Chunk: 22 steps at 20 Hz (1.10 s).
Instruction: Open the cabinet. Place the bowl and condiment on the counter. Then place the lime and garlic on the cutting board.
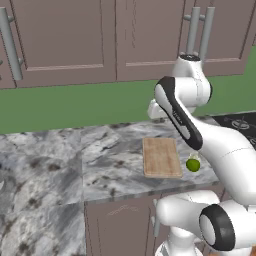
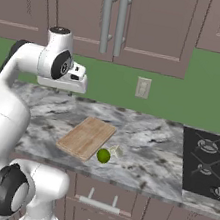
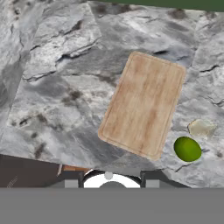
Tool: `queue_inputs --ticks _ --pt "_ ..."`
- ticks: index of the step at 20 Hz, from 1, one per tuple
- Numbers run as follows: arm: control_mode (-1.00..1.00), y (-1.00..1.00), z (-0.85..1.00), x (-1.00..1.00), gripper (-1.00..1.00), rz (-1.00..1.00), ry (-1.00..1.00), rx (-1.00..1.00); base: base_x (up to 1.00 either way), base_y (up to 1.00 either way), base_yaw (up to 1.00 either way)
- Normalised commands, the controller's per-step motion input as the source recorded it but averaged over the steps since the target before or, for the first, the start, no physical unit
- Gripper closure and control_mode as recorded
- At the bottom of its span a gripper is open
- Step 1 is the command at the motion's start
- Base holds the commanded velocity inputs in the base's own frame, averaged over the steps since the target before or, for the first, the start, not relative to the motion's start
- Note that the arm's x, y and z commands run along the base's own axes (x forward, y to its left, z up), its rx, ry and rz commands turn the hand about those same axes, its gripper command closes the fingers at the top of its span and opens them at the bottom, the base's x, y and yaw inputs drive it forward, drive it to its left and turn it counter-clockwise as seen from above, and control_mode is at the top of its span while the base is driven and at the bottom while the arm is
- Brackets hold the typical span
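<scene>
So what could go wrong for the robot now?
The lime is round and sits near the counter front edge, so a clumsy grab might roll it off. The garlic lies right beside it and could get bumped. The cabinet doors are shut, so the arm could knock the handles reaching up.

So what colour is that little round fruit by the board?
Bright green; the lime shows best in the hand view.

Green wall (image 2: 206, 92) seen behind worktop; outlet (image 2: 143, 87) mounted on it; black hob (image 2: 206, 161) set at worktop's right end.
</scene>
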Motion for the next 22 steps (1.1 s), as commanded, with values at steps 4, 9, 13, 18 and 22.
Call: queue_inputs --ticks 4,9,13,18,22 --pt "-1.0 -0.01 0.0 -0.1 -1.0 -0.06 -0.1 -0.03 0.0 0.0 0.0" --pt "-1.0 -0.14 0.15 -0.32 -1.0 -0.06 -0.53 -0.14 0.0 0.0 0.0" --pt "-1.0 -0.37 0.39 -0.18 -1.0 -0.04 -0.48 -0.07 0.0 0.0 0.0" --pt "-1.0 -0.62 0.68 0.0 -1.0 -0.08 -0.25 0.0 0.0 0.0 0.0" --pt "-1.0 -0.77 0.87 0.0 -1.0 -0.13 -0.07 0.1 0.0 0.0 0.0"
